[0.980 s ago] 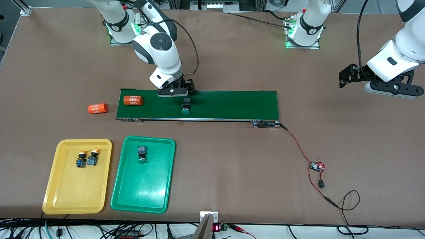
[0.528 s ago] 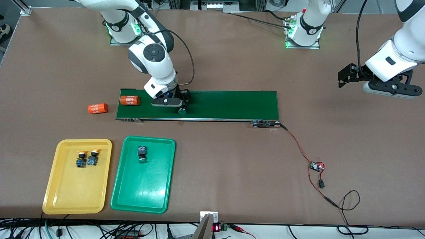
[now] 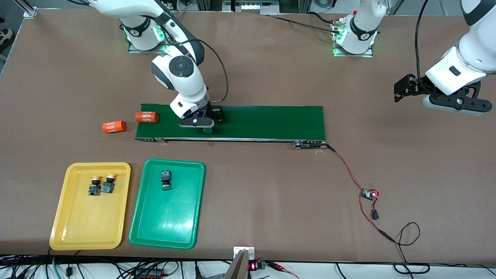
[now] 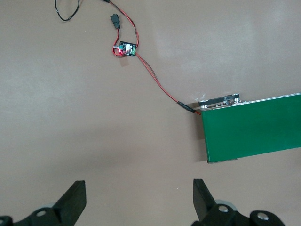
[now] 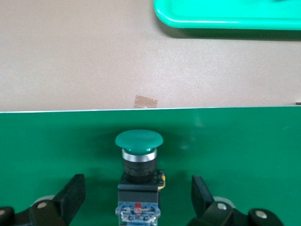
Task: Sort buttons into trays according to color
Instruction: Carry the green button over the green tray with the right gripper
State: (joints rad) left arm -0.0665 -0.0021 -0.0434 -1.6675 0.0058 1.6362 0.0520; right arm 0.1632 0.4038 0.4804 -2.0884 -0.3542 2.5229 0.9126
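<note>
Desk (image 3: 271, 201) carries the conveyor belt (image 3: 271, 122) mid-desk, w/ yellow tray (image 3: 62, 217) (two yellow-capped buttons (image 3: 101, 185) inside) and green tray (image 3: 182, 224) (one green button (image 3: 166, 180) inside) near the front edge toward the right arm's end. Right gripper (image 5: 136, 197) sits low over the belt, fingers apart and straddling the last green-capped button (image 5: 138, 176), whose long axis runs between the fingers, cap pointing toward the front edge; judged ready to close. Left gripper (image 4: 138, 200) waits, fingers apart, over bare desk off the belt's end.
</note>
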